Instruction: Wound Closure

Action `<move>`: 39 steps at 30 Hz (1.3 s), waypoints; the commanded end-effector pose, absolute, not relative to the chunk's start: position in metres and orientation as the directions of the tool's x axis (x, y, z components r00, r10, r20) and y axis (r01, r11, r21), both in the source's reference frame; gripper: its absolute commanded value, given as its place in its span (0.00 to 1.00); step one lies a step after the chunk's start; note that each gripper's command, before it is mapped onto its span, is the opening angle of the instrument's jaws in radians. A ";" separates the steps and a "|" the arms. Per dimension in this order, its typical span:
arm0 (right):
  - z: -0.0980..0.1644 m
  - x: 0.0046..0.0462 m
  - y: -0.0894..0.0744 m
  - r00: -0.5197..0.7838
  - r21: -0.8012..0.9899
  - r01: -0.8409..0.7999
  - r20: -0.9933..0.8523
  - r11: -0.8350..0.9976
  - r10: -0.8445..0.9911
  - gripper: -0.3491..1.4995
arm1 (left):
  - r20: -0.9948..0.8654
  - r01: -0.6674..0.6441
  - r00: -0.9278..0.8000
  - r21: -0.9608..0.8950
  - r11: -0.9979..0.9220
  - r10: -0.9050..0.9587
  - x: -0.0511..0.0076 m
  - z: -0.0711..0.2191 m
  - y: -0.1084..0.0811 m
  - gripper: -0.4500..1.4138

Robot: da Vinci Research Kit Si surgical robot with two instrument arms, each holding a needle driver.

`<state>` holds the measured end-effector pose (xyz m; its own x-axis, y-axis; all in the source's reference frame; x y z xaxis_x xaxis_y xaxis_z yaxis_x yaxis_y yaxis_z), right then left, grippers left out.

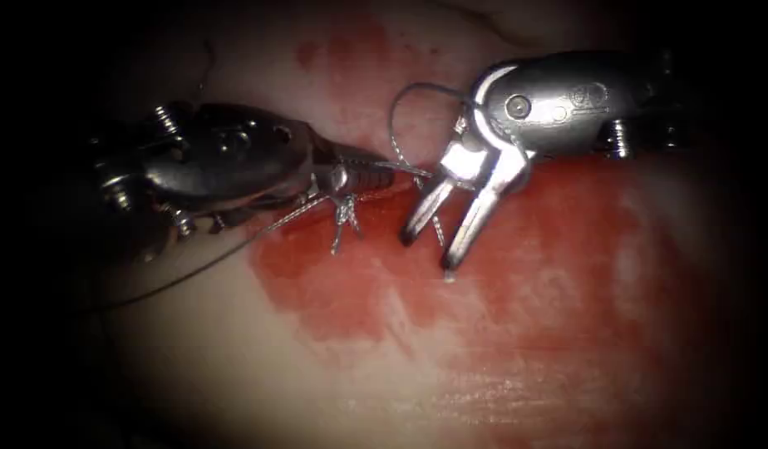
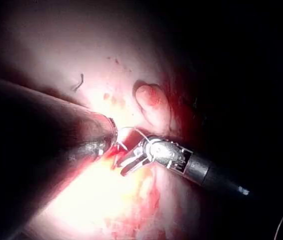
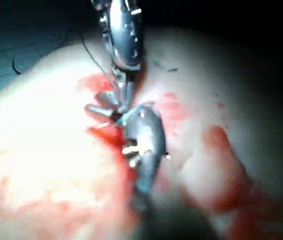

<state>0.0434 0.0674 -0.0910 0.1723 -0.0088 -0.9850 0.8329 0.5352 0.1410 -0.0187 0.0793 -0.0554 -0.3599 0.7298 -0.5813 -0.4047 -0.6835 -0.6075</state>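
Where the wet patch of red fluid (image 1: 567, 249) spreads over the pale pork tissue (image 1: 234, 357), reaches in from the left with the dark steel left needle driver (image 1: 405, 170), narrow tip aimed right. Keeps both jaws pressed together there, gripping the thin grey thread (image 1: 421, 85) close to the tip.

Sends that thread up from the closed jaws in a far-side arc, then right and down against the wrist of the shiny steel right needle driver (image 1: 430, 251). Cannot tell whether wrapped around that wrist or merely lying against it.

Enters from the right with this second tool, angled down and toward the near left. Holds its jaws spread wide apart, gripping nothing, both tips low over the red-stained surface. Places the left tool's tip just beside the hinge of those open jaws, level with their upper end and well above their tips.

Shows a small knot (image 1: 344, 218) with short stiff ends just near of the left tool's jaws, on the tissue. Trails one more thin strand from there to the near left, across paler tissue.
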 end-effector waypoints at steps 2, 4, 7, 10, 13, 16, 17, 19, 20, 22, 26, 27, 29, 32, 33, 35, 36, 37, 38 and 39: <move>-0.090 0.0451 0.066 0.195 0.136 0.865 -0.978 0.484 -0.074 0.38 | -0.584 -0.403 -0.359 -0.606 -0.686 0.728 -0.0192 -0.055 0.080 0.05; -0.090 0.0454 0.065 0.208 0.137 0.882 -0.972 0.452 -0.111 0.39 | -0.585 -0.399 -0.359 -0.608 -0.686 0.727 -0.0191 -0.055 0.080 0.05; -0.089 0.0456 0.064 0.221 0.142 0.899 -0.964 0.414 -0.148 0.40 | -0.585 -0.398 -0.361 -0.607 -0.688 0.726 -0.0188 -0.055 0.080 0.05; -0.088 0.0455 0.063 0.237 0.154 0.909 -0.955 0.388 -0.175 0.40 | -0.586 -0.400 -0.362 -0.605 -0.688 0.725 -0.0186 -0.055 0.080 0.05; -0.088 0.0451 0.063 0.257 0.170 0.916 -0.944 0.363 -0.207 0.40 | -0.586 -0.399 -0.362 -0.605 -0.689 0.725 -0.0186 -0.055 0.080 0.05; -0.088 0.0450 0.063 0.264 0.179 0.921 -0.939 0.345 -0.220 0.42 | -0.586 -0.400 -0.362 -0.605 -0.689 0.725 -0.0186 -0.055 0.080 0.05; -0.088 0.0450 0.064 0.267 0.181 0.922 -0.937 0.342 -0.224 0.43 | -0.586 -0.400 -0.362 -0.605 -0.689 0.725 -0.0186 -0.055 0.080 0.05; -0.088 0.0450 0.064 0.276 0.188 0.923 -0.932 0.335 -0.237 0.45 | -0.586 -0.400 -0.362 -0.605 -0.689 0.725 -0.0186 -0.055 0.080 0.05; -0.088 0.0450 0.064 0.285 0.196 0.924 -0.925 0.329 -0.250 0.45 | -0.586 -0.400 -0.362 -0.605 -0.689 0.725 -0.0186 -0.055 0.080 0.05; -0.088 0.0451 0.064 0.292 0.202 0.924 -0.921 0.325 -0.259 0.47 | -0.586 -0.399 -0.363 -0.604 -0.689 0.724 -0.0186 -0.055 0.080 0.05; -0.088 0.0450 0.065 0.318 0.222 0.924 -0.898 0.310 -0.305 0.47 | -0.590 -0.399 -0.361 -0.602 -0.691 0.723 -0.0186 -0.055 0.079 0.05; -0.088 0.0450 0.065 0.313 0.214 0.927 -0.894 0.308 -0.320 0.48 | -0.590 -0.399 -0.361 -0.602 -0.692 0.722 -0.0187 -0.055 0.079 0.05; -0.088 0.0449 0.066 0.309 0.202 0.928 -0.886 0.312 -0.345 0.48 | -0.591 -0.399 -0.362 -0.601 -0.693 0.721 -0.0187 -0.055 0.079 0.05; -0.087 0.0450 0.066 0.288 0.175 0.937 -0.877 0.304 -0.384 0.48 | -0.591 -0.398 -0.365 -0.599 -0.694 0.719 -0.0187 -0.055 0.079 0.05; -0.087 0.0450 0.066 0.280 0.165 0.940 -0.874 0.299 -0.397 0.48 | -0.589 -0.398 -0.368 -0.599 -0.695 0.719 -0.0188 -0.055 0.079 0.05; -0.088 0.0450 0.066 0.262 0.145 0.947 -0.866 0.287 -0.425 0.46 | -0.590 -0.398 -0.368 -0.599 -0.695 0.719 -0.0188 -0.055 0.079 0.05; -0.088 0.0450 0.066 0.262 0.145 0.947 -0.866 0.287 -0.425 0.46 | -0.590 -0.398 -0.368 -0.599 -0.695 0.719 -0.0188 -0.055 0.079 0.05; -0.088 0.0452 0.066 0.241 0.121 0.953 -0.861 0.279 -0.448 0.45 | -0.588 -0.397 -0.370 -0.599 -0.695 0.719 -0.0187 -0.055 0.079 0.05; -0.088 0.0453 0.066 0.236 0.118 0.954 -0.860 0.275 -0.451 0.45 | -0.588 -0.397 -0.370 -0.599 -0.695 0.719 -0.0187 -0.055 0.079 0.05; -0.088 0.0454 0.065 0.216 0.097 0.959 -0.859 0.266 -0.464 0.43 | -0.589 -0.397 -0.371 -0.599 -0.696 0.718 -0.0187 -0.055 0.079 0.05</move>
